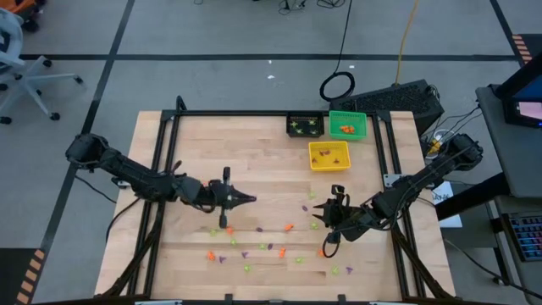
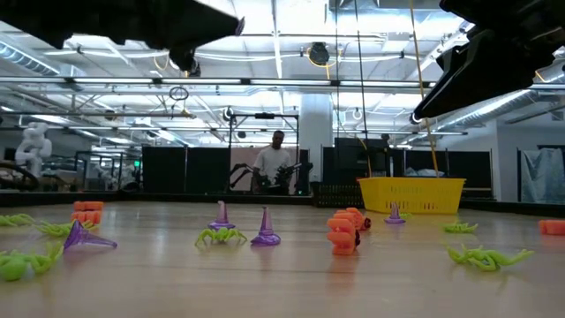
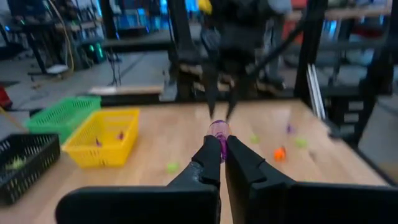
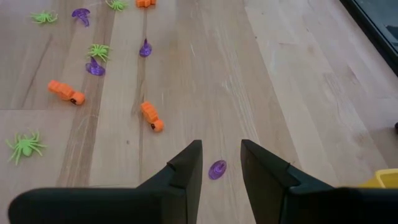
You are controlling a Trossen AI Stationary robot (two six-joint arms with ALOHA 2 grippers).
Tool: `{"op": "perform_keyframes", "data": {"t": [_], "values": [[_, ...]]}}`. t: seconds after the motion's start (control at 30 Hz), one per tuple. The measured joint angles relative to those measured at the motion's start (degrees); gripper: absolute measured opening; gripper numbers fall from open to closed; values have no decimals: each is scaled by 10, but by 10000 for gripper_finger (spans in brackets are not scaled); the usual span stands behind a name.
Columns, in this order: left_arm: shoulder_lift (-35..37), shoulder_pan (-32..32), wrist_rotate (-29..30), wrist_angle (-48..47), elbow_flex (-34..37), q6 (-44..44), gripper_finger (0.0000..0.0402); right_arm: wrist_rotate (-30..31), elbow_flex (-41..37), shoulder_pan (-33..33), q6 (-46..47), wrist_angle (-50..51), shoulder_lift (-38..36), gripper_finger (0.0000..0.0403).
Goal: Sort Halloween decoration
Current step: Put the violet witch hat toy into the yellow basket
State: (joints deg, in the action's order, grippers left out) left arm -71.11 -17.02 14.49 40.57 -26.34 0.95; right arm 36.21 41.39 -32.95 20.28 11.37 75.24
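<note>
Small orange, purple and light-green Halloween trinkets lie scattered on the wooden table's near half [image 1: 254, 246], among them an orange piece [image 4: 152, 117] and a green spider [image 4: 25, 146]. My left gripper [image 1: 251, 199] stands above the table's middle, pointing right, shut on a purple trinket [image 3: 219, 132]. My right gripper [image 4: 221, 163] hovers open over the right half [image 1: 326, 219]. A purple trinket [image 4: 217, 169] lies on the table below its gap, untouched. My left gripper pinches the purple trinket between its two fingers; the rounded end [image 3: 219, 129] sticks out past the fingertips [image 3: 210, 152]. The fingers lie about level and point toward the table's right side. The trinket is lifted clear of the table.
Three square bins stand at the table's far right: black [image 1: 305, 125], green [image 1: 347, 125] and, nearer, yellow [image 1: 329, 155]. A dark frame [image 1: 169, 152] runs along the table's sides. A person stands in the room beyond the table [image 2: 275, 163].
</note>
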Motion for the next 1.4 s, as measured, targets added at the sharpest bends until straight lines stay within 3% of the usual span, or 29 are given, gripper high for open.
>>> {"op": "perform_keyframes", "data": {"t": [0.5,0.77,1.03,1.2,1.4], "values": [[-72,28,-10,153,0,-28,4,0,0,0,-2,0,0,96],[-84,28,-21,161,0,130,4,0,0,0,-5,0,0,95],[-84,28,-41,161,0,348,4,0,0,0,-11,0,0,95],[-84,28,-85,160,0,482,4,0,0,0,-11,0,0,96],[-84,27,-98,160,0,566,4,0,0,0,-11,0,0,96]]}}
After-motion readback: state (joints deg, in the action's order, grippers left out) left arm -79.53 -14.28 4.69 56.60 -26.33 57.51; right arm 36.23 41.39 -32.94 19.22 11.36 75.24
